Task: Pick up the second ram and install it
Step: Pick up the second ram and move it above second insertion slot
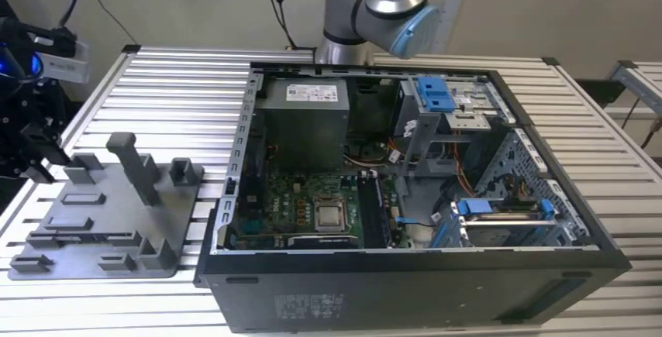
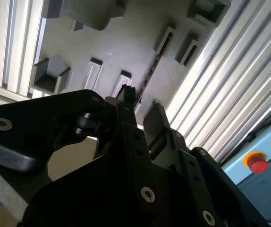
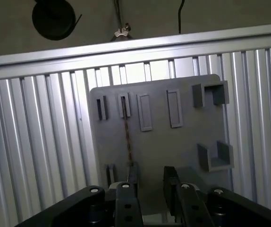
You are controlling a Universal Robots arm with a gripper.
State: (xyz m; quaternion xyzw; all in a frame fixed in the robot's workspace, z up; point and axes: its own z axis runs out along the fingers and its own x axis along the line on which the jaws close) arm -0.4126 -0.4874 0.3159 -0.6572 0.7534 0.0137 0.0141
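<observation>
The second ram (image 3: 127, 135) stands on its edge in a slot of the grey plastic tray (image 3: 173, 146), showing as a thin dark strip. In the second wrist view the same ram (image 2: 150, 71) runs along the tray (image 2: 126, 42). My gripper (image 3: 148, 178) hovers above the tray's near edge, open, with nothing between its black fingers (image 3: 127, 189). One finger lines up with the end of the stick and the other sits off to its side. In the exterior view the gripper (image 1: 34, 163) hangs at the tray's (image 1: 114, 263) left side, and the ram (image 1: 91, 238) lies low in its slot.
An open computer case (image 1: 414, 290) sits to the exterior view's right of the tray, with the motherboard (image 1: 310, 205), power supply (image 1: 302, 116) and blue drive brackets (image 1: 435, 93) exposed. A tall post (image 1: 129, 163) rises from the tray. A panel with a red button (image 2: 257, 163) lies beyond the ribbed table.
</observation>
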